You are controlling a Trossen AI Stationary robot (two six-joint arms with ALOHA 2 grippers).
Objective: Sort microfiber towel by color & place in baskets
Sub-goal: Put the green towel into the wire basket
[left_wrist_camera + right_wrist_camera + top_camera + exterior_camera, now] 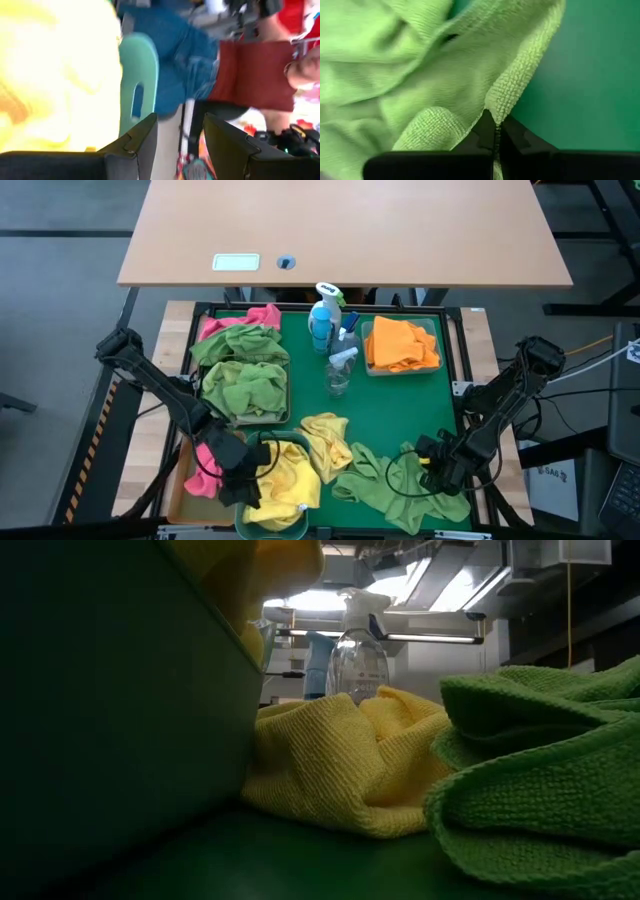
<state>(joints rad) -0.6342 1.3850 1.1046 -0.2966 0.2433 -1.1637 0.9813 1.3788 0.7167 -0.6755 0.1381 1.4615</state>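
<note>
A crumpled green towel (pixel 400 480) lies on the green tray (pixel 400 405) near its front right corner. My right gripper (pixel 435 465) is shut on it. A loose yellow towel (pixel 325 440) lies beside it. My left gripper (pixel 240 480) hovers open over the teal basket (pixel 262 442), which holds yellow towels (pixel 285 485); nothing is between its fingers (pixel 145 140). The wire-mesh basket (pixel 288 385) holds green towels, the clear basket (pixel 434 332) orange ones, and the amber-tan basket (pixel 178 490) a pink one. My right gripper pinches the green towel's hemmed edge (pixel 496 106) between its two fingers, at their tips. The fingers come from above, pointing steeply down. The rest of the towel lies slack and rumpled on the tray.
Spray bottles (pixel 335 330) stand in the middle of the tray's far half. A pink towel (pixel 245 318) lies at the far left corner. A person in a red top (pixel 255 70) is by the table. Bare tray (pixel 420 410) lies between the clear basket and the green towel.
</note>
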